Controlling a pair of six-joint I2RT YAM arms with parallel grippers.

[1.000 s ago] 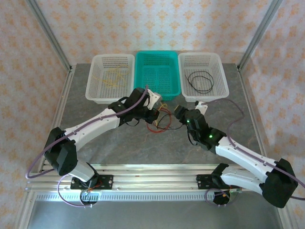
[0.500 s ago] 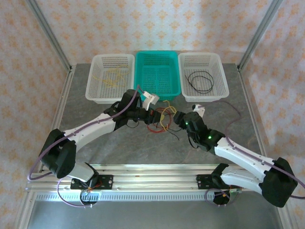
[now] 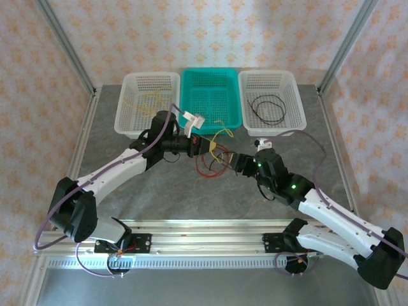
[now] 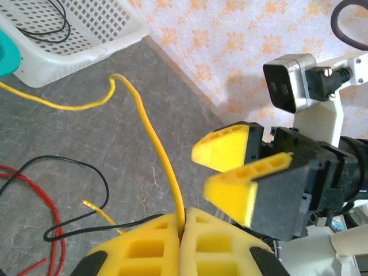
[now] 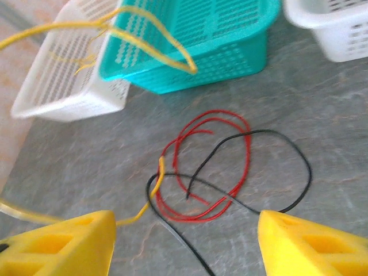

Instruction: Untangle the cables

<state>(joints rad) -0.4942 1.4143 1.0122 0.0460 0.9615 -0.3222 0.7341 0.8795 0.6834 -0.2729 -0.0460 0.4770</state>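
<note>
Left gripper (image 4: 181,225): clamped on the yellow cable (image 4: 158,146), raised above the table (image 3: 159,191)
Right gripper (image 5: 187,236): jaws wide, holding nothing
Red cable (image 5: 248,155), black cable (image 5: 310,172): overlapping on the table, before the teal basket (image 5: 230,34)

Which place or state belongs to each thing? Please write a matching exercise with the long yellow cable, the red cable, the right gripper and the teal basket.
1 yellow cable
2 red cable
3 right gripper
4 teal basket

A open
B pinched in left gripper
C between white baskets
D looped on table

Pairs: 1-B, 2-D, 3-A, 4-C
</note>
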